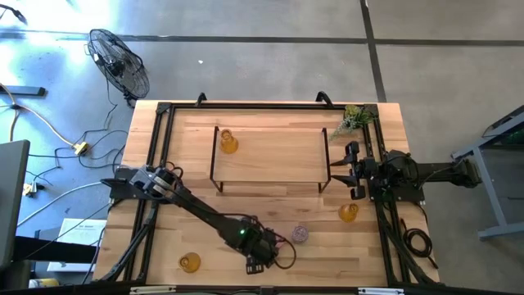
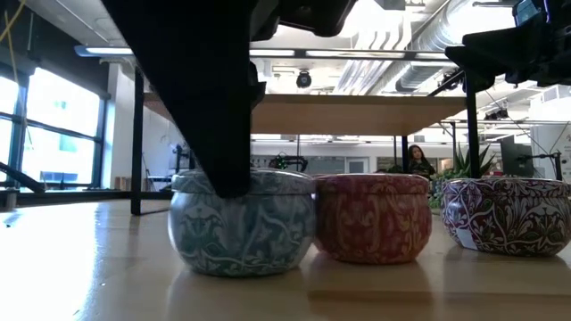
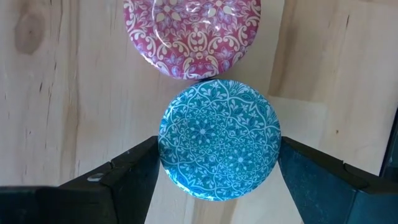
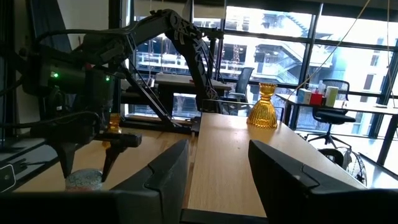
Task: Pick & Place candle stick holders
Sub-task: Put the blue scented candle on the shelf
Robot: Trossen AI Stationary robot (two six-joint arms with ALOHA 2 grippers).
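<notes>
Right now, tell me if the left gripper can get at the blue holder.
Probably yes. The left gripper is over the blue holder with a finger on either side; the pink holder touches it but sits clear of the fingers.

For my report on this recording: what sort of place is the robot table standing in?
Probably an open-plan office or lab: large glass windows facing other buildings, black office chairs at desks, exposed ceiling ducts, and a black floor fan on bare concrete.

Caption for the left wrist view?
Left claw straddles the blue holder, fingers at its sides; pink holder touches it.
</notes>
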